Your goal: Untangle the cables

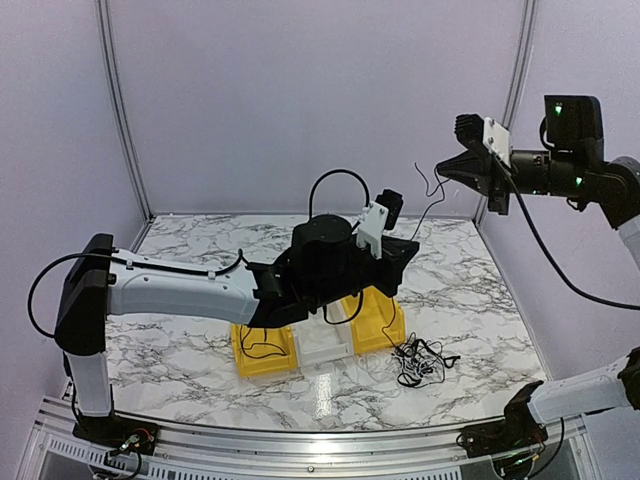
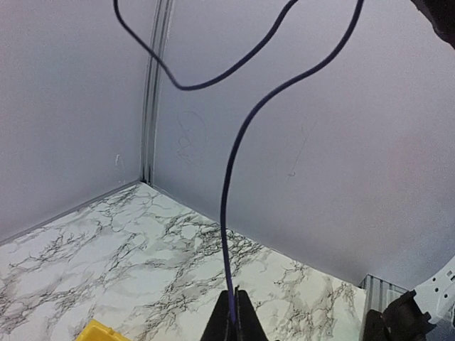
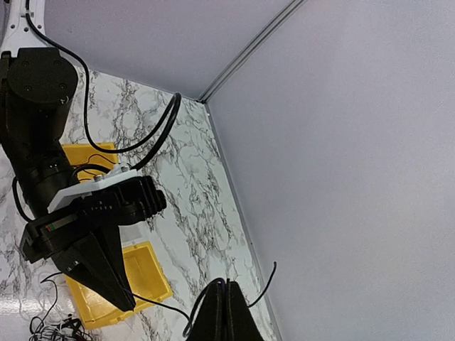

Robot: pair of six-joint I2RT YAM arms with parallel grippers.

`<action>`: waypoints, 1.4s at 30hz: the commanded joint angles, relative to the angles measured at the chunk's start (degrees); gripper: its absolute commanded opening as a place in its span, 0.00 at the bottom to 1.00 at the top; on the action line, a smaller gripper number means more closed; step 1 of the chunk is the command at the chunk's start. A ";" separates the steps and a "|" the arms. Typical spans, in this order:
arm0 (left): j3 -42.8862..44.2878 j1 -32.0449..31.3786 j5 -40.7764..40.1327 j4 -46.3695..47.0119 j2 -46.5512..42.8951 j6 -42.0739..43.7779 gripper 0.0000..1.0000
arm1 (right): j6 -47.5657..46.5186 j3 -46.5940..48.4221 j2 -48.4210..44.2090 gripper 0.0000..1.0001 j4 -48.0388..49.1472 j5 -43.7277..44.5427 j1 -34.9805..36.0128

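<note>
A thin black cable [image 1: 430, 208] is stretched in the air between my two grippers. High at the right, my right gripper [image 1: 441, 166] is shut on its upper part, with a short free end curling off beside it. Lower down, above the bins, my left gripper [image 1: 411, 248] is shut on the same cable. In the left wrist view the cable [image 2: 227, 185] rises straight out of the shut left gripper [image 2: 237, 293]. The right wrist view shows the right gripper [image 3: 226, 283] pinching the cable [image 3: 153, 302]. The remaining cables lie as a tangle [image 1: 420, 362] on the table.
Two yellow bins [image 1: 262, 362] [image 1: 385, 325] and a clear bin [image 1: 325, 350] between them stand under the left arm. The tangle lies just right of the right yellow bin. Walls close the marble table at the back and on both sides.
</note>
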 commanded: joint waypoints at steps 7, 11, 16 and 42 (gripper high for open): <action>-4.05 2.27 -4.30 -1.93 -10.98 -4.59 0.00 | 4.95 -17.66 1.15 0.85 7.25 -1.69 -9.69; -7.63 2.35 -10.23 -2.53 -15.69 -6.62 0.00 | 6.00 -36.91 -8.08 0.91 14.82 -1.42 -10.00; -10.09 2.49 -14.23 -3.25 -17.85 -7.03 0.00 | 0.68 -50.16 -12.64 0.83 12.94 -4.70 -9.85; -13.86 2.52 -24.45 -5.98 -31.73 -0.13 0.00 | -5.09 -66.96 3.60 0.64 30.20 -3.79 -2.68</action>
